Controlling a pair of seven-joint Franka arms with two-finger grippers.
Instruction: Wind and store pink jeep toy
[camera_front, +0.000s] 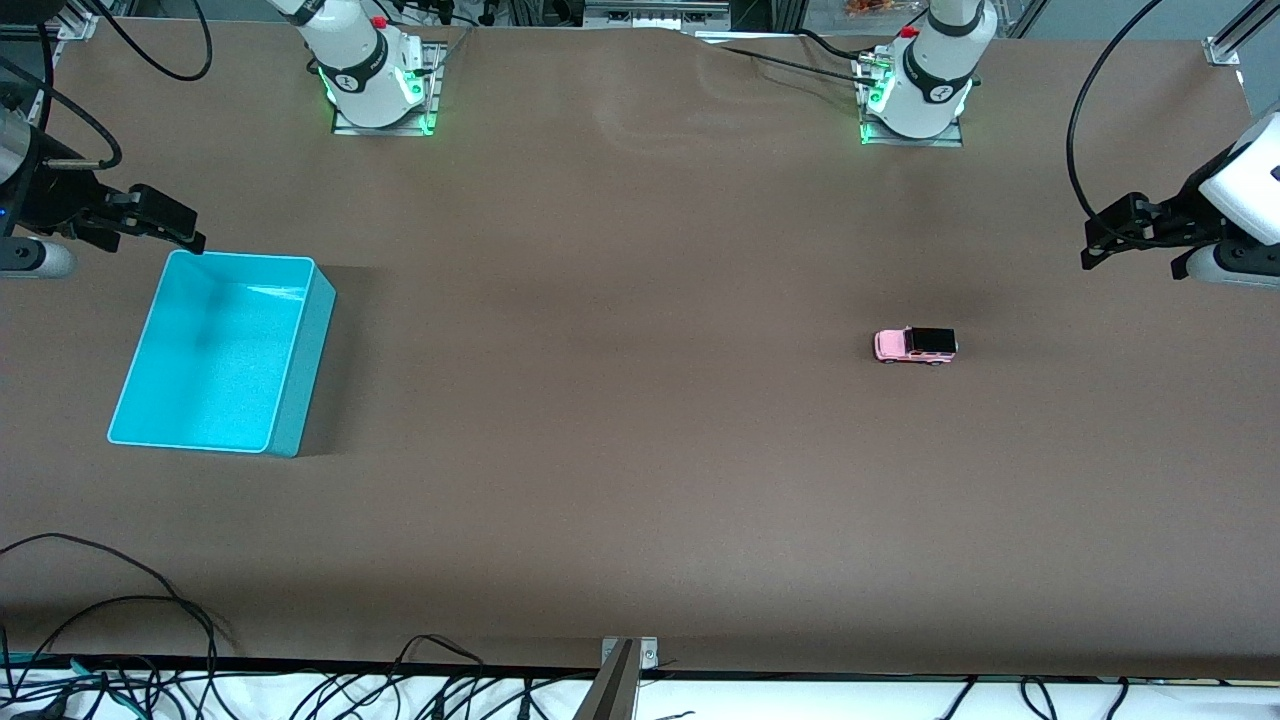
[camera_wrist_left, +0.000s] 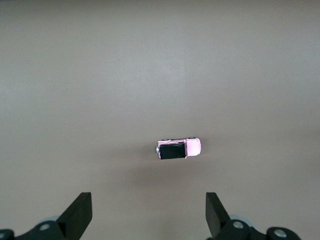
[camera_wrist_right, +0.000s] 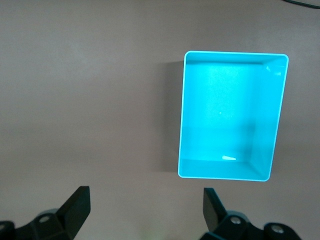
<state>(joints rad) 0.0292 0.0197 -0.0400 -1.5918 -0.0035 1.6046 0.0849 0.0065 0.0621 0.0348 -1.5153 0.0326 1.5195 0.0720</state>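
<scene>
Left hand, spread wide over the table, should descend squarely astride the pink jeep toy; right hand, spread, waits above the turquoise bin

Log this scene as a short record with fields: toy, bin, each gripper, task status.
toy: pink jeep toy upright on its wheels on the brown table, toward the left arm's end, nothing touching it
bin: turquoise bin empty, toward the right arm's end
left gripper: left gripper open, empty, up in the air at its end of the table, apart from the toy
right gripper: right gripper open, empty, over the bin's edge nearest the bases
task status: not started; toy not yet gripped, wound or stored
</scene>
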